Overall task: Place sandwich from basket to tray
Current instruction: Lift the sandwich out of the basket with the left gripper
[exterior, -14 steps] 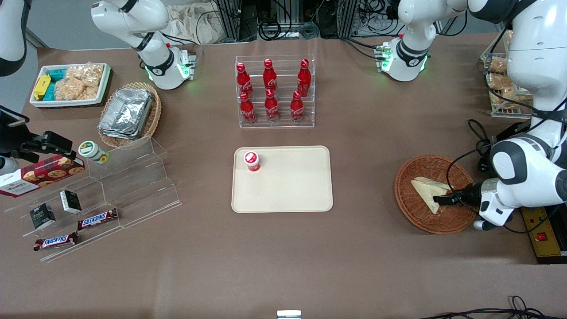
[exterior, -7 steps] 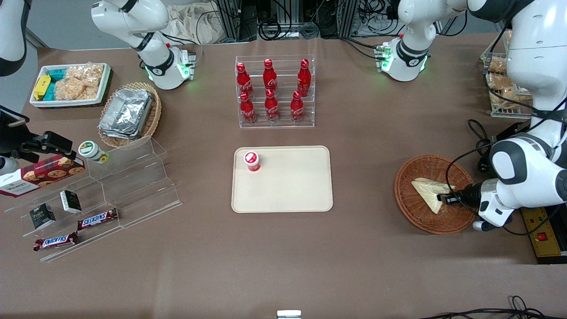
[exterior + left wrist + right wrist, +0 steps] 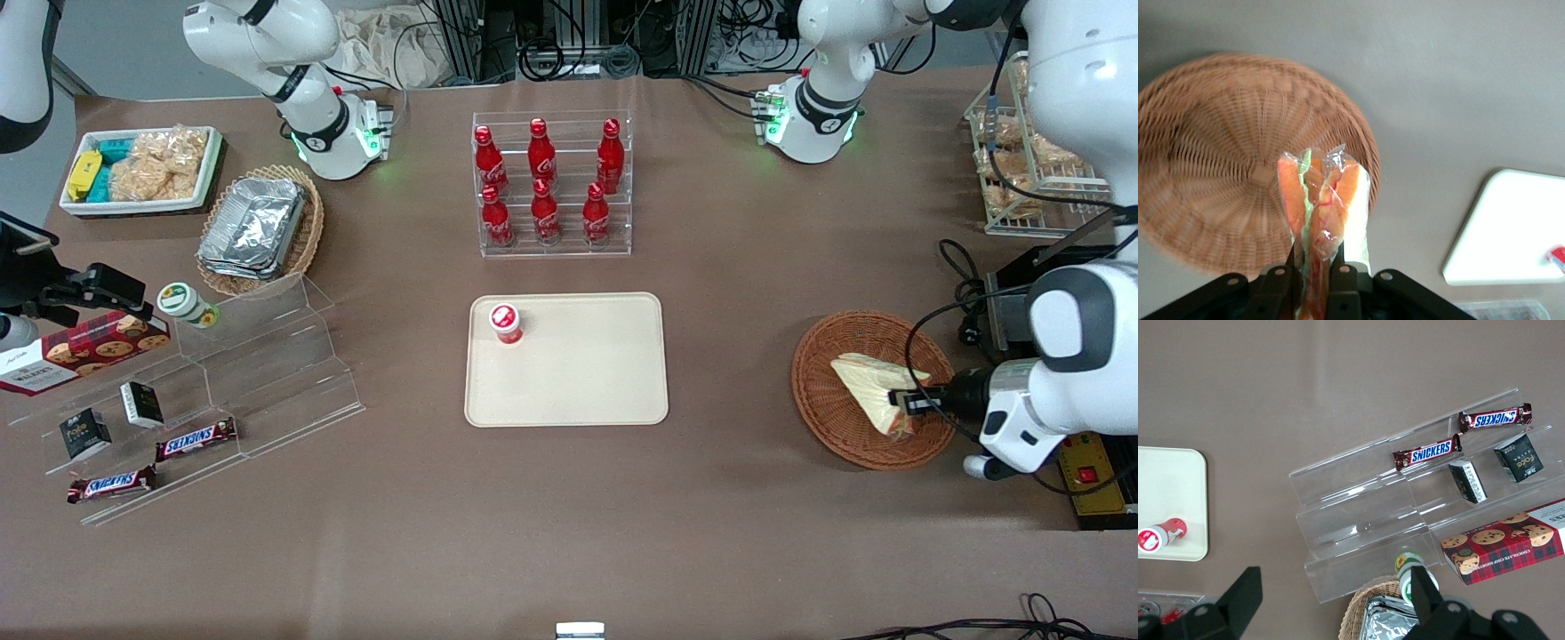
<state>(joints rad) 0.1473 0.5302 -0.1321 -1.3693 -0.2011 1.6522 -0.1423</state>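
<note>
One sandwich (image 3: 876,391) is being carried by the gripper (image 3: 907,402), whose fingers are pinching closed on the wedge's filling edge; compared with a moment ago it is riding higher, its pale face tipping up, and the wrist view is showing it (image 3: 1323,217) hanging clear above the basket (image 3: 1225,160) instead of lying on the weave, so the pickup is looking done and the carry toward the tray is the part remaining. Going from near to far in the front view: two Snickers bars (image 3: 196,439) and two small dark boxes (image 3: 142,404) are sitting on the clear stepped stand (image 3: 267,373) toward the parked arm's end, with one cookie box (image 3: 84,347) just above them; one reddish-brown basket (image 3: 822,391) is lying under the sandwich toward the working arm's end; one cream tray (image 3: 587,373) is waiting mid-table, well apart from the basket, holding one red-capped cup (image 3: 505,322); one green-lidded jar (image 3: 187,305) is standing beside the stand; one paler wicker basket of foil containers (image 3: 258,227) comes next, then six red bottles (image 3: 544,182) in their clear rack, and one white bin of snack bags (image 3: 142,169) farthest
</note>
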